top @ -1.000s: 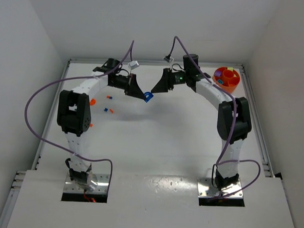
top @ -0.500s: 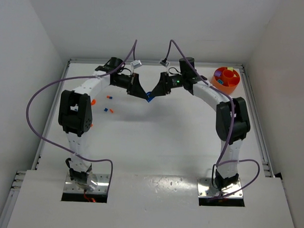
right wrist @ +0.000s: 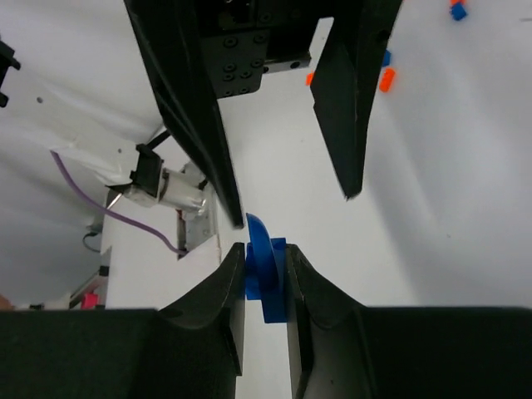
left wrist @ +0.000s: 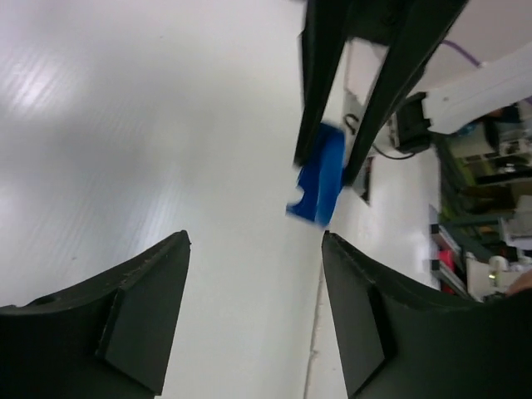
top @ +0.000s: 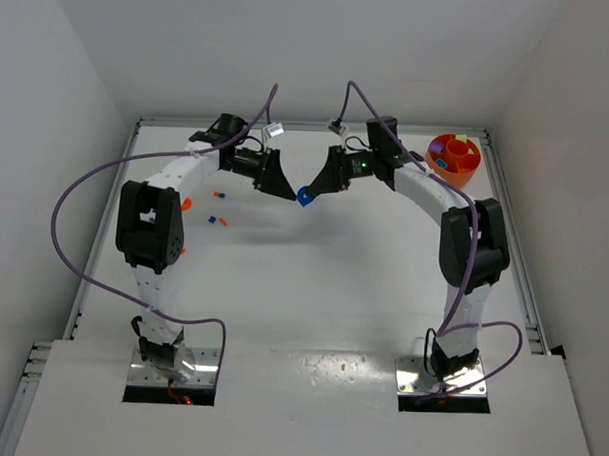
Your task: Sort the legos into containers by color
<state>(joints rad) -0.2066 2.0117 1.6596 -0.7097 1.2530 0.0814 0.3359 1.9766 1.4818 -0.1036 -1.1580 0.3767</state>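
Observation:
A small blue lego [top: 305, 197] with a curved edge hangs above the table's middle back, and my right gripper [top: 309, 192] is shut on it. In the right wrist view the blue lego [right wrist: 266, 278] is pinched between my right gripper's [right wrist: 264, 249] jaws. My left gripper [top: 286, 190] stands open just left of it, apart from it; its jaws frame the blue lego [left wrist: 324, 174] in the left wrist view. Loose legos, orange [top: 185, 202] and blue [top: 212, 220], lie on the table at the left. An orange container [top: 453, 159] with coloured bits stands at the back right.
White walls close in the table on three sides. Purple cables loop over both arms. A raised rail [top: 509, 245] runs along the table's right edge. Another orange lego [top: 182, 250] lies by the left arm's elbow.
The left gripper, shut on the blue lego before, has opened and drawn back a little. The right gripper has closed on the lego and now holds it alone.

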